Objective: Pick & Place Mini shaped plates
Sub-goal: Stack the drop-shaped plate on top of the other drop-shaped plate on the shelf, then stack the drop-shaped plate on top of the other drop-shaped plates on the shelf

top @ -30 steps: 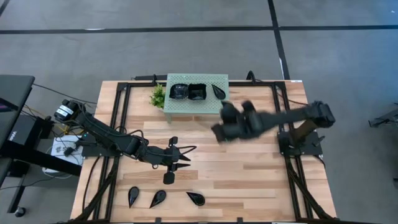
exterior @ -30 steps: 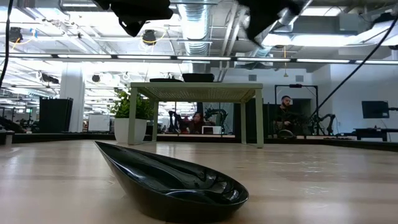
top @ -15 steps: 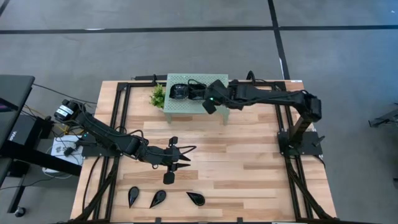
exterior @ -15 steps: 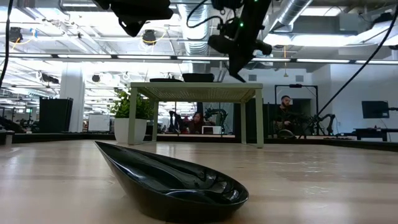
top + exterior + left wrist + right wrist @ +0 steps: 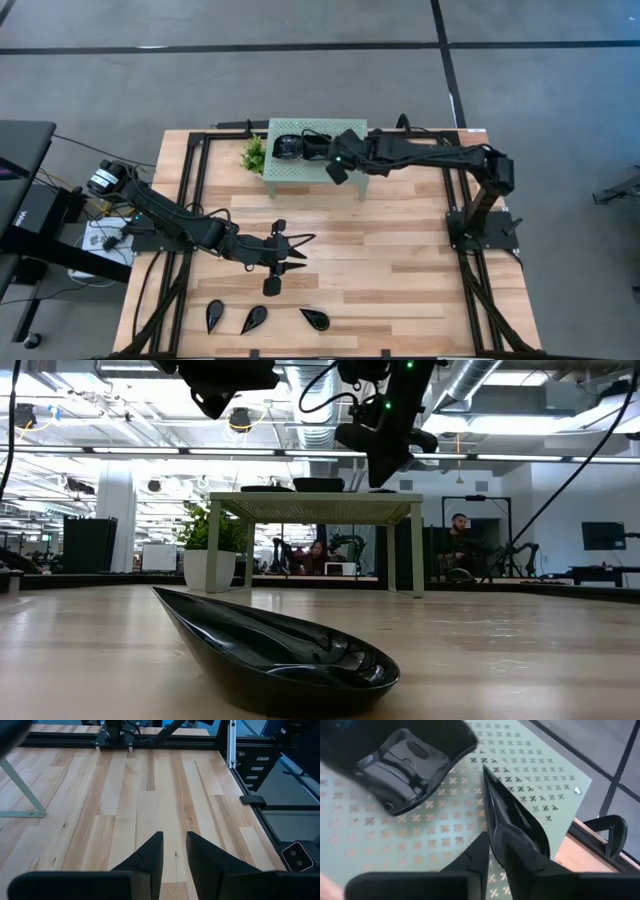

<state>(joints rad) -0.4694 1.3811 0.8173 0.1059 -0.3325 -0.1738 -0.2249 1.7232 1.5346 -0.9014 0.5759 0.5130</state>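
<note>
Right gripper [image 5: 492,851] over the mint-green perforated stand [image 5: 300,170], fingers just above a leaf-shaped black plate [image 5: 512,817] lying flat near the stand's right edge.

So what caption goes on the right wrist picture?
Right claw above a black leaf plate on the green stand.

Three glossy black leaf plates [image 5: 257,318] are lying at the table's six o'clock edge; side-by-side dishes [image 5: 302,148] are sitting up at twelve.
</note>
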